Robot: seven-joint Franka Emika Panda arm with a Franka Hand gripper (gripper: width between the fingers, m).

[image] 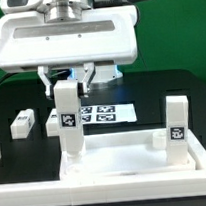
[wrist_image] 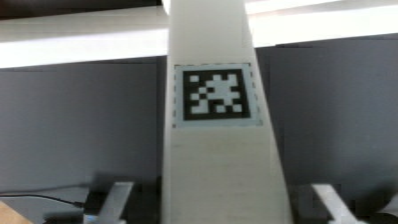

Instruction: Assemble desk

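Black table (image: 8,98) is carrying the whole job, and the tabletop (image: 126,167) is lying at its near edge, rim up. Two legs are upright at its corners: the first leg (image: 67,119) held just above its corner at the exterior view's left and the second leg (image: 176,125) standing in its corner at the exterior view's right, well apart.

The gripper (image: 67,82) is hanging straight over the first leg and straddling its upper part. In the wrist view the first leg (wrist_image: 217,160) is filling the middle with its tag (wrist_image: 214,95) facing the camera. The fingers (wrist_image: 116,200) are showing on either side of the post. The jaws are closed around the leg, clamping it.

Judging from this, the arm is working on seating the first leg in its corner socket. The leg is not yet home. The next move is calling for lowering the post into the socket, then letting go and lifting straight up without knocking it.

Further out, a loose leg (image: 22,122) is lying flat on the table, apparently waiting its turn. The marker board (image: 97,114) is lying beyond the tabletop.
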